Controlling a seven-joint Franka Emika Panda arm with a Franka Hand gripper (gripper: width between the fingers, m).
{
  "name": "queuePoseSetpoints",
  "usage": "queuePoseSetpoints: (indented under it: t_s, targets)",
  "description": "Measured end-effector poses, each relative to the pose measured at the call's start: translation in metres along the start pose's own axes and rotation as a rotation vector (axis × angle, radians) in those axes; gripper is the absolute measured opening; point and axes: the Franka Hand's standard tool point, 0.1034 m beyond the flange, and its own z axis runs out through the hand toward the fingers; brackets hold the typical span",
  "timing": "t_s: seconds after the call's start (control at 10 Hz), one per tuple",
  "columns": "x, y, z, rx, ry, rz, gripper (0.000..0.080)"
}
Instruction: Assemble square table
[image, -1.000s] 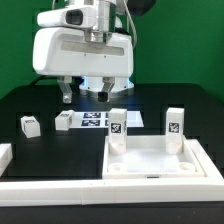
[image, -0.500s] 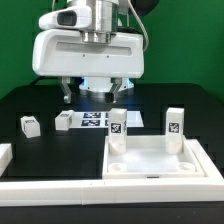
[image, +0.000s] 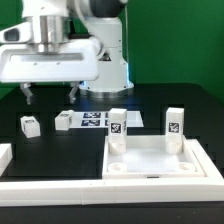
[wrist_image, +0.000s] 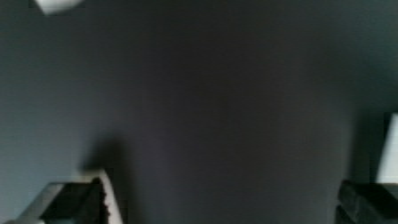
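The white square tabletop (image: 155, 165) lies at the exterior view's right front, rim up. Two tagged white legs (image: 118, 123) (image: 175, 122) stand upright at its two far corners. Two loose legs (image: 30, 126) (image: 64, 121) lie on the black table at the left. My gripper (image: 49, 97) hangs open and empty above the table behind those loose legs, touching nothing. The wrist view is blurred: dark table fills it, with a finger (wrist_image: 86, 198) at the frame's edge and a white bit (wrist_image: 57, 5) in a corner that I cannot identify.
The marker board (image: 95, 119) lies flat behind the tabletop, between the loose legs and the standing legs. A long white border rail (image: 90, 190) runs along the front edge and another piece (image: 4, 155) sits at the left.
The gripper has swung toward the exterior view's left, from above the marker board to above the area behind the loose legs. The parts have not moved.
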Motion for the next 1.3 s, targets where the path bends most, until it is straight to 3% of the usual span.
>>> queuePoseSetpoints:
  t_s: [0.2, 0.4, 0.5, 0.6, 0.7, 0.8, 1.2, 1.3]
  targets:
    - [0.007, -0.008, -0.002, 0.006, 0.001, 0.014, 0.0649]
    - [0.003, -0.01, 0.0, 0.017, -0.023, 0.023, 0.0649]
    - [-0.005, -0.014, 0.006, 0.035, -0.078, 0.048, 0.0649]
    - [-0.024, -0.02, 0.011, 0.072, -0.229, 0.068, 0.0649]
    - [-0.035, -0.018, 0.016, 0.078, -0.311, 0.095, 0.0649]
    - [-0.05, -0.022, 0.02, 0.106, -0.433, 0.131, 0.0649]
    - [-0.056, -0.032, 0.024, 0.161, -0.707, 0.127, 0.0649]
    - [-0.06, -0.024, 0.027, 0.175, -0.794, 0.124, 0.0649]
